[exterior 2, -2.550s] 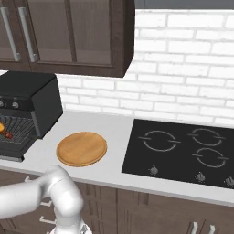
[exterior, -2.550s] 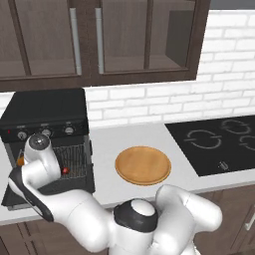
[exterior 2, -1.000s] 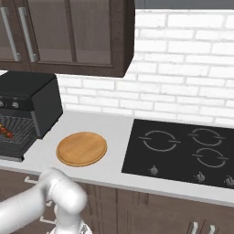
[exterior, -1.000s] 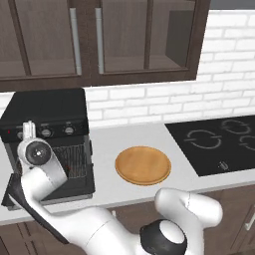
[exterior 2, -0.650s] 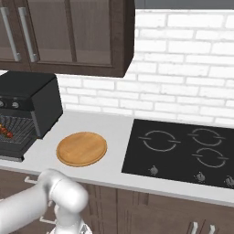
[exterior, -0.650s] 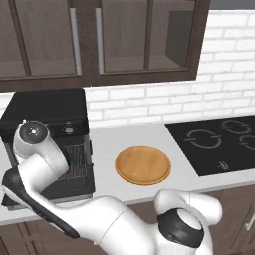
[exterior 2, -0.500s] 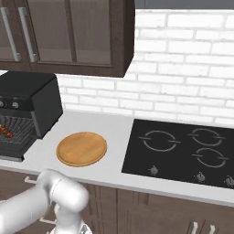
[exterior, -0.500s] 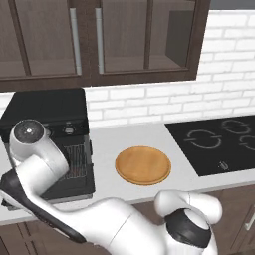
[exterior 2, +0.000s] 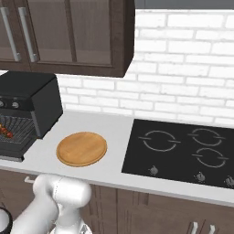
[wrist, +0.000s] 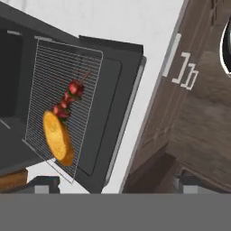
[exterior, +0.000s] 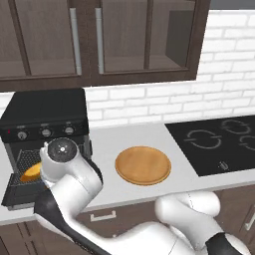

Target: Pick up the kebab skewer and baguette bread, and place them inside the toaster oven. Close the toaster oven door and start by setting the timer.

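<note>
In the left base view I see the toaster oven at the left of the frame on the bench, with the baguette bread showing orange on the rack at lower left. My arm's big white joint sits right in front of the oven opening, the forearm sweeping down across the bottom of the frame.

In the right base view the oven sits at the far left, and the kebab skewer lies on the wire rack inside it. The wooden plate rests on the bench beside the oven, apart from it.

In the hand view the frame is rolled: the rack runs up the left side, with skewer and bread lying side by side on it, touching or nearly so. The toaster oven door hangs open in the middle. My hand is spread wide with nothing in it.

I judge both foods placed, so the door is next: a stiff, hinged, fairly light panel. I would push on its free outer edge, not the glass.
</note>
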